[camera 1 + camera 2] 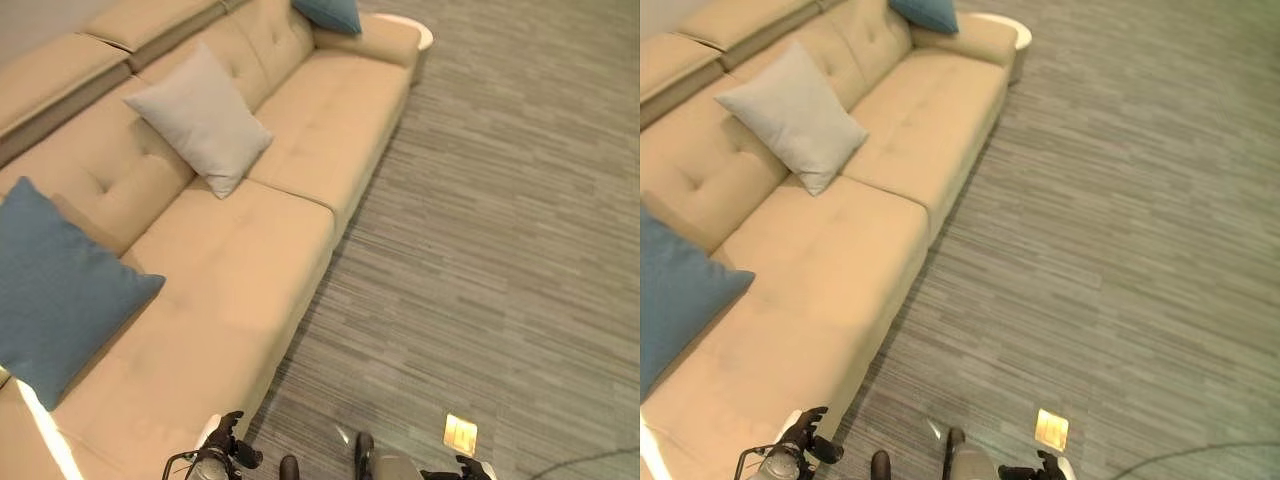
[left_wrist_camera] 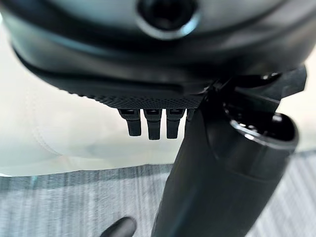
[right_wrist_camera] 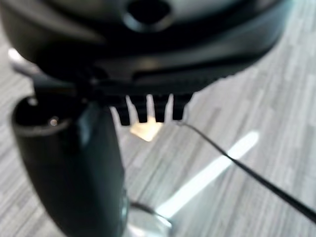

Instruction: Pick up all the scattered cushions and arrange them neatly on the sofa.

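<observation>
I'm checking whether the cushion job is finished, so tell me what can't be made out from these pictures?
- Far blue cushion: cut off by the head views' top edge.
- Near blue cushion: cut by the left edge.
- Sofa: the near end runs out of frame, so more cushions there can't be ruled out.
- Floor: only this stretch shows.
- Small bright square on the floor: too small to identify.

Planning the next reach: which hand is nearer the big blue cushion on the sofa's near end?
Left. The left hand hangs by the sofa's front edge, just below the blue cushion; the right hand hangs over the carpet, farther off.
</observation>
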### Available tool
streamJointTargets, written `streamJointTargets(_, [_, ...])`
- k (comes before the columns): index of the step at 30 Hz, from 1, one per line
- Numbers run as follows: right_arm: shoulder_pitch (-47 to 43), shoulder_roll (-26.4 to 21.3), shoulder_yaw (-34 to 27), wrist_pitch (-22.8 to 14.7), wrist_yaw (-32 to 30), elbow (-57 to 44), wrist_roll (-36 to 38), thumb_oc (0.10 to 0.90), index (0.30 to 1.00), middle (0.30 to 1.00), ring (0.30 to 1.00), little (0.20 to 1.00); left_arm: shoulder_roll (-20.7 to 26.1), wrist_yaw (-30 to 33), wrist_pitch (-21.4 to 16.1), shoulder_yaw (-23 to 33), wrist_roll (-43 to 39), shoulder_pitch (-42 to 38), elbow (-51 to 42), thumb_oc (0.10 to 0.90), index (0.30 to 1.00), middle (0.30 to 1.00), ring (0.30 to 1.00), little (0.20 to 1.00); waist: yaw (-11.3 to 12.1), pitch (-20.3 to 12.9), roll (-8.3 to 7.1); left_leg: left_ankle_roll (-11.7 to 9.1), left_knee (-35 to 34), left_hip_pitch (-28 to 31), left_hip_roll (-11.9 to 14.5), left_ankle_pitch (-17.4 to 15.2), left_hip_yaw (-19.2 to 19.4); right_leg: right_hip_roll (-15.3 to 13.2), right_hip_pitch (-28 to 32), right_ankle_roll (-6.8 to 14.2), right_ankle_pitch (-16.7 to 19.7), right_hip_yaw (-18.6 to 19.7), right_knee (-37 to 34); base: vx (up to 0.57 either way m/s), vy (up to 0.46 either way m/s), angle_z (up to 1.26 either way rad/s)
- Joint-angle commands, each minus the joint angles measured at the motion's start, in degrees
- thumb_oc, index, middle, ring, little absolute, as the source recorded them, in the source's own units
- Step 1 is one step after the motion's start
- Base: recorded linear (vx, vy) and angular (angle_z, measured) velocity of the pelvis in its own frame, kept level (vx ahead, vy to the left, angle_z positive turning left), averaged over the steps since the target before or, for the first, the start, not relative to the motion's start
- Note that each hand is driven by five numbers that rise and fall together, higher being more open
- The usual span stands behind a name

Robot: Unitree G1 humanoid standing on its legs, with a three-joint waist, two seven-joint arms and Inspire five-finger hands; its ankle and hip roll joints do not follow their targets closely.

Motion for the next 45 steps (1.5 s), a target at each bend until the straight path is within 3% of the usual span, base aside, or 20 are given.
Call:
streamJointTargets(1, [2.2, -2.4, 1.0, -1.0, -2.1, -0.1, -1.4, 0.800, 0.900, 0.900, 0.900, 0.900, -2.1, 2.0, -1.5, 1.3, -0.2, -0.4, 0.9, 0.800, 0.900, 0.900, 0.900, 0.900, -0.9, -4.1, 1.50, -0.1, 8.3, -1.4, -1.2, -8.1, -8.0, 3.0, 6.8, 1.2, 4.6, 1.1, -7.3, 0.23, -0.200, 0.09])
streamJointTargets(5, [2.5, -2.8, 0.5, -1.7, -2.0, -0.6, -0.7, 0.800, 0.900, 0.900, 0.900, 0.900, -3.3, 1.6, -1.6, 0.8, -0.6, -0.4, 1.3, 0.800, 0.900, 0.900, 0.900, 0.900, -1.6, -4.1, 1.96, -2.7, 19.7, -5.1, 1.1, -5.7, -6.3, 4.1, 10.7, -0.5, 2.9, 2.1, -8.4, 0.16, -0.208, -0.03])
streamJointTargets(7, [2.4, -3.5, 0.3, -1.7, -2.8, -1.7, -0.6, 0.800, 0.900, 0.900, 0.900, 0.900, -3.2, 1.5, -2.1, -0.6, -2.1, -1.5, -2.1, 0.800, 0.900, 0.900, 0.900, 0.900, -0.3, -1.2, 1.23, -3.4, 39.1, -15.0, 1.9, 1.1, -6.6, 4.6, 15.4, -3.8, 1.1, 3.6, -9.4, 0.15, -0.272, -0.11])
streamJointTargets(8, [2.4, -3.5, 0.5, -1.5, -3.0, -1.8, -0.5, 0.800, 0.900, 0.900, 0.900, 0.900, -3.4, 1.7, -1.9, -1.2, -2.2, -1.8, -2.4, 0.800, 0.900, 0.900, 0.900, 0.900, 0.0, -0.9, 1.08, -2.9, 39.3, -17.1, 1.4, 0.4, -6.3, 4.7, 16.5, -4.1, 0.6, 4.1, -9.8, 0.19, -0.194, 0.01])
streamJointTargets(9, [2.4, -3.6, 0.6, -1.5, -3.3, -2.0, -0.5, 0.800, 0.900, 0.900, 0.900, 0.900, -3.5, 1.7, -1.8, -1.8, -2.1, -2.1, -2.7, 0.800, 0.900, 0.900, 0.900, 0.900, 0.2, -0.7, 1.05, -2.7, 38.5, -18.6, 0.9, -0.2, -6.0, 4.7, 17.6, -4.0, 0.2, 4.3, -10.4, 0.29, -0.113, -0.04])
streamJointTargets(11, [2.3, -3.8, 1.1, -1.8, -4.2, -1.9, -0.2, 0.800, 0.900, 0.900, 0.900, 0.900, -4.2, 2.1, -1.3, -3.1, -1.5, -2.7, -2.8, 0.800, 0.900, 0.900, 0.900, 0.900, 0.7, -0.9, 1.60, -2.1, 28.0, -20.6, -0.7, -0.8, -4.8, 5.3, 19.7, -3.3, -1.4, 4.7, -11.8, 0.35, -0.048, -0.12])
streamJointTargets(13, [2.4, -3.9, 2.0, -1.8, -4.8, -1.6, -0.9, 0.800, 0.900, 0.900, 0.900, 0.900, -4.6, 2.1, -1.4, -3.2, -1.7, -2.6, -2.2, 0.800, 0.900, 0.900, 0.900, 0.900, 2.1, -1.6, 3.95, -3.1, 13.7, -21.6, -2.5, 5.8, -7.0, 8.3, 22.0, -3.1, -2.7, 6.0, -12.6, 0.42, 0.027, -0.25])
streamJointTargets(15, [2.2, -3.7, 2.4, -1.6, -4.7, -1.5, -1.2, 0.800, 0.900, 0.900, 0.900, 0.900, -5.0, 2.1, -1.4, -2.8, -2.2, -2.4, -1.3, 0.800, 0.900, 0.900, 0.900, 0.900, 2.6, -1.5, 4.44, -3.7, 10.3, -22.1, -2.9, 8.1, -7.9, 9.3, 23.9, -3.1, -3.7, 7.6, -12.6, 0.42, 0.036, -0.61])
streamJointTargets(18, [2.7, -3.5, 2.6, -0.9, -4.2, -0.7, -3.1, 0.800, 0.900, 0.900, 0.900, 0.900, -5.8, 1.7, -0.9, -1.0, -2.3, -0.2, 1.8, 0.800, 0.900, 0.900, 0.900, 0.900, 3.4, -4.4, 4.15, -1.4, 9.6, -19.1, -4.0, 6.5, -8.4, 7.7, 26.1, -1.9, -6.6, 9.3, -10.0, 0.49, 0.119, -1.04])
streamJointTargets(20, [2.7, -3.5, 2.6, -0.7, -3.5, -0.8, -3.6, 0.800, 0.900, 0.900, 0.900, 0.900, -5.7, 1.5, -0.7, -1.0, -2.1, -0.2, 1.9, 0.800, 0.900, 0.900, 0.900, 0.900, 3.7, -5.1, 3.72, -0.1, 9.6, -17.4, -4.8, 4.8, -8.4, 6.4, 24.8, -0.6, -5.6, 9.8, -3.9, 0.37, 0.142, -0.31])
streamJointTargets(21, [2.1, -3.8, 2.8, -0.1, -3.1, -1.2, -4.2, 0.800, 0.900, 0.900, 0.900, 0.900, -5.0, 1.7, -0.5, -1.2, -2.4, -0.8, 1.0, 0.800, 0.900, 0.900, 0.900, 0.900, 2.8, -3.9, 3.78, 1.7, 9.7, -15.2, -5.1, 3.4, -8.7, 5.1, 18.2, 1.7, 1.9, 10.2, 8.6, 0.22, 0.100, -0.01])
streamJointTargets(25, [1.2, -4.0, 3.2, -0.1, -3.0, -2.0, -4.7, 0.800, 0.900, 0.900, 0.900, 0.900, -4.2, 1.7, -0.7, -2.0, -2.2, -2.0, -0.5, 0.800, 0.900, 0.900, 0.900, 0.900, 1.5, -2.4, 4.89, 2.8, 8.5, -11.8, -4.3, 2.0, -9.2, 3.7, 11.5, 2.0, 4.7, 7.2, 17.7, 0.16, 0.051, 0.05])
streamJointTargets(26, [-2.3, -6.7, 2.0, -0.3, -3.3, -0.6, -3.3, 0.800, 0.900, 0.900, 0.900, 0.900, -3.8, 0.9, -0.8, -2.5, -1.5, -2.3, -0.8, 0.800, 0.900, 0.900, 0.900, 0.900, 1.7, -2.4, 5.17, 2.8, 7.8, -10.3, -4.1, 1.7, -10.1, 3.5, 10.6, 1.3, 3.7, 5.4, 17.5, 0.35, -0.019, 0.31])
streamJointTargets(31, [-1.9, -6.2, 3.3, -1.3, -1.4, -0.2, -3.4, 0.800, 0.900, 0.900, 0.900, 0.900, -4.0, 0.8, -0.9, -2.6, -0.7, -2.2, -1.0, 0.800, 0.900, 0.900, 0.900, 0.900, -0.1, -1.7, 4.95, 2.7, 6.4, -5.9, -4.1, -1.1, -11.7, 6.3, 4.1, 0.2, 0.7, 3.8, 9.2, 0.26, -0.088, 0.39])
streamJointTargets(33, [-1.8, -6.4, 3.5, -1.0, -1.0, 0.3, -3.3, 0.800, 0.900, 0.900, 0.900, 0.900, -4.2, 0.4, -0.9, -2.3, -0.6, -2.3, -0.2, 0.800, 0.900, 0.900, 0.900, 0.900, -1.1, -2.0, 4.13, 2.3, 6.0, -3.5, -5.2, -2.9, -13.7, 7.5, 2.0, 0.6, 2.6, 5.9, 0.7, 0.30, -0.158, 0.06])
streamJointTargets(36, [-1.5, -6.7, 3.5, -0.8, -0.7, 0.7, -3.1, 0.800, 0.900, 0.900, 0.900, 0.900, -4.4, 0.0, -1.0, -2.2, -0.2, -2.2, 0.4, 0.800, 0.900, 0.900, 0.900, 0.900, -1.7, -2.2, 4.09, 1.9, 5.7, -1.1, -5.5, -4.6, -15.5, 8.4, 1.1, 1.1, 4.9, 8.3, -4.1, 0.33, -0.192, 0.08])
streamJointTargets(39, [-1.0, -7.0, 3.1, -1.0, -0.2, 2.0, -2.5, 0.800, 0.900, 0.900, 0.900, 0.900, -5.3, -0.3, -1.3, -2.3, 0.3, -1.4, 2.0, 0.800, 0.900, 0.900, 0.900, 0.900, -1.6, -3.9, 3.56, 0.8, 7.6, 0.1, -5.4, -7.3, -16.1, 7.7, 5.0, 0.4, 5.7, 8.7, -8.6, 0.30, -0.244, 0.54])
streamJointTargets(40, [-1.0, -6.9, 2.1, -1.5, -0.2, 2.5, -1.1, 0.800, 0.900, 0.900, 0.900, 0.900, -5.9, -0.8, -1.2, -2.6, 0.3, -1.3, 2.3, 0.800, 0.900, 0.900, 0.900, 0.900, -1.7, -4.8, 3.58, -1.4, 11.9, -0.6, -3.8, -6.4, -14.5, 7.6, 7.9, -0.4, 4.8, 8.1, -9.4, 0.27, -0.273, 0.41])
streamJointTargets(41, [-1.0, -6.9, 2.1, -1.5, -0.2, 2.5, -1.1, 0.800, 0.900, 0.900, 0.900, 0.900, -5.9, -0.8, -1.2, -2.6, 0.3, -1.3, 2.3, 0.800, 0.900, 0.900, 0.900, 0.900, -1.7, -4.8, 3.62, -1.4, 12.1, -0.7, -3.7, -6.5, -14.6, 7.6, 8.0, -0.4, 4.8, 8.1, -9.4, 0.23, -0.277, 0.43])
streamJointTargets(45, [-1.6, -7.7, 0.8, -2.0, 0.0, 2.5, 1.4, 0.800, 0.900, 0.900, 0.900, 0.900, -5.9, -1.5, -1.3, -3.7, -0.2, -2.3, 0.5, 0.800, 0.900, 0.900, 0.900, 0.900, -1.6, -3.7, 2.79, -4.1, 29.7, -9.5, -1.2, 0.3, -10.2, 6.6, 13.2, -2.8, 2.6, 7.5, -10.3, 0.12, -0.180, 0.36])
